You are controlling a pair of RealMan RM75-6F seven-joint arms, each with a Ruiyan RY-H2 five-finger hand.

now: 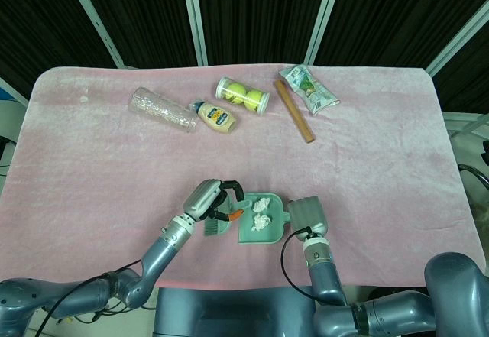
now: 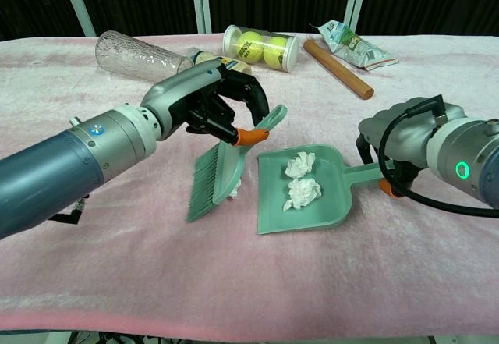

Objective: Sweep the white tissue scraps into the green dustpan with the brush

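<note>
A tabletop (image 2: pixel 93 281) covered in pink cloth is filling both views, with dark curtains behind it. The robot's left hand (image 2: pixel 207 98) is reaching in from the left and its fingers (image 2: pixel 253 94) are wrapping around the handle of a green brush (image 2: pixel 222 168). The brush is tilting, bristles down on the cloth, just left of the green dustpan (image 2: pixel 331 207). One white tissue scrap (image 2: pixel 236 188) is lying on the cloth right behind the brush head, mostly hidden by it and close to the dustpan's open edge. Two more tissue scraps (image 2: pixel 300 179) are sitting inside the dustpan, one above the other.

The right hand (image 2: pixel 401 137) is resting at the dustpan's handle on the right side; its fingers are hidden behind the hand and cable, so how they are closing cannot be told. In the head view, the left hand (image 1: pixel 205 199) and the right hand (image 1: pixel 306 213) are sitting on either side of the dustpan (image 1: pixel 248 236) near the front edge.

Along the far side, from left to right, are lying a clear ribbed glass (image 2: pixel 136 51), a squeeze bottle (image 1: pixel 215 115), a clear tube of tennis balls (image 2: pixel 261 47), a wooden stick (image 2: pixel 337 67), and a green snack packet (image 2: pixel 351 45).
</note>
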